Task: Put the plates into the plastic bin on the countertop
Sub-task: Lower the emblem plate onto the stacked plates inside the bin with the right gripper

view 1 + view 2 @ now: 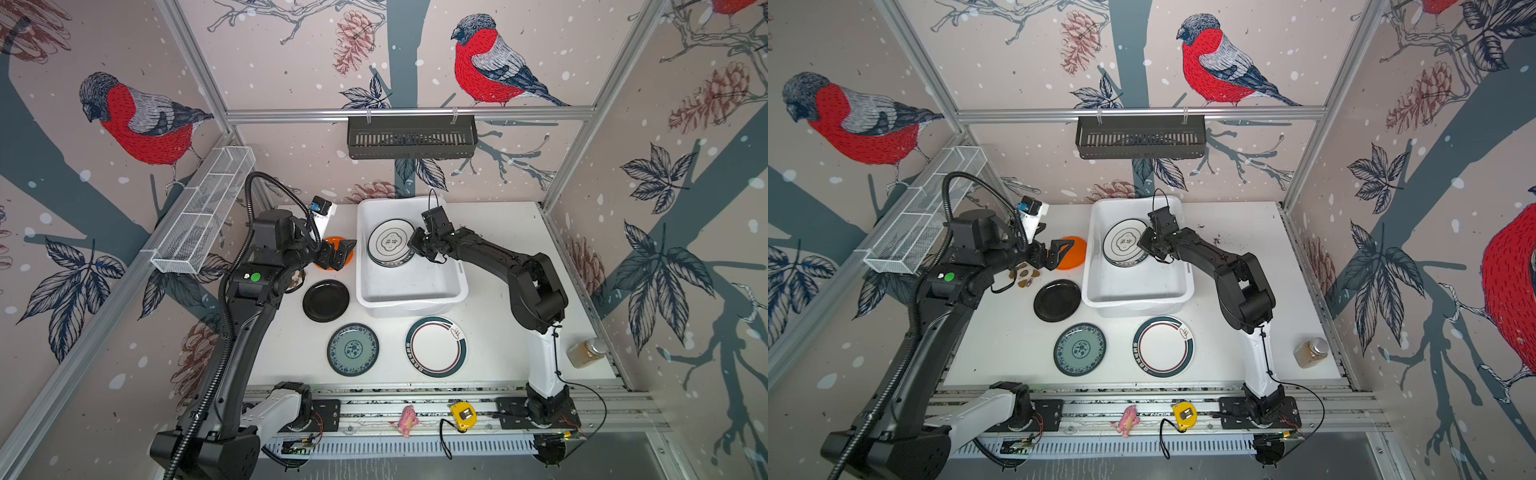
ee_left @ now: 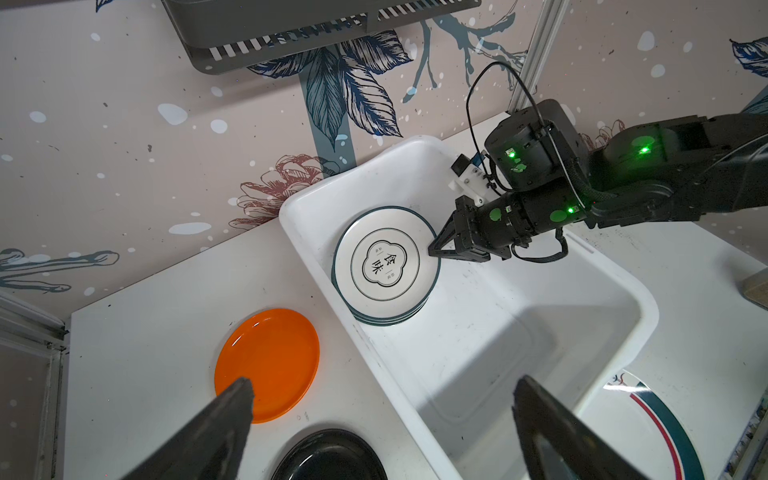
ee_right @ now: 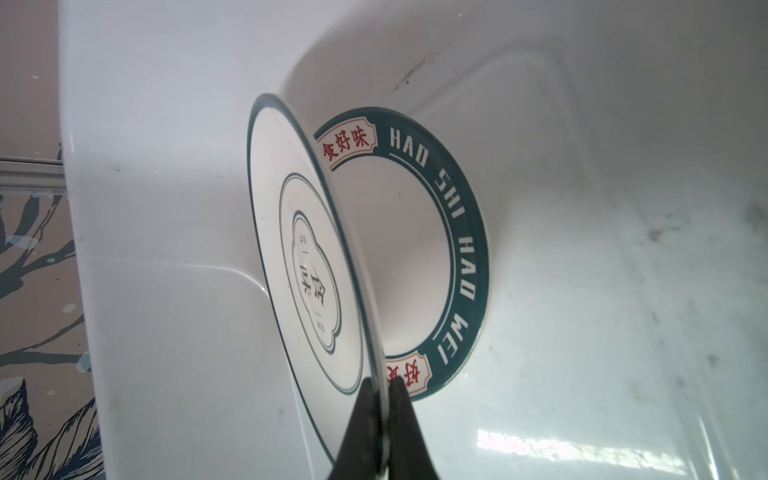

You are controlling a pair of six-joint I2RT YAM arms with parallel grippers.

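Your left gripper (image 1: 340, 254) hangs wide open and empty above the round plain orange plate (image 2: 268, 361). Inside the large white rectangular plastic bin (image 1: 409, 305), your right gripper (image 3: 380, 386) pinches the rim of a white dark-ringed plate (image 2: 384, 259), tilted over stacked plates (image 3: 469, 232).

glossy plates, scuffed plastic

the plastic bin (image 2: 490, 340) looks like smooth white plastic with a slight shine, its floor dulled by grey scuffs and smears. the top white plate (image 2: 386, 266) in it has a glazed, reflective face. the orange plate (image 2: 268, 361) and black plate (image 1: 326, 300) are glossy too and catch highlights. the countertop (image 1: 498, 340) is matt white with dark specks. the frame rails (image 1: 407, 113) are silvery metal, the side tray (image 1: 203, 216) is white wire mesh, and the hanging basket (image 1: 411, 137) is matt dark.
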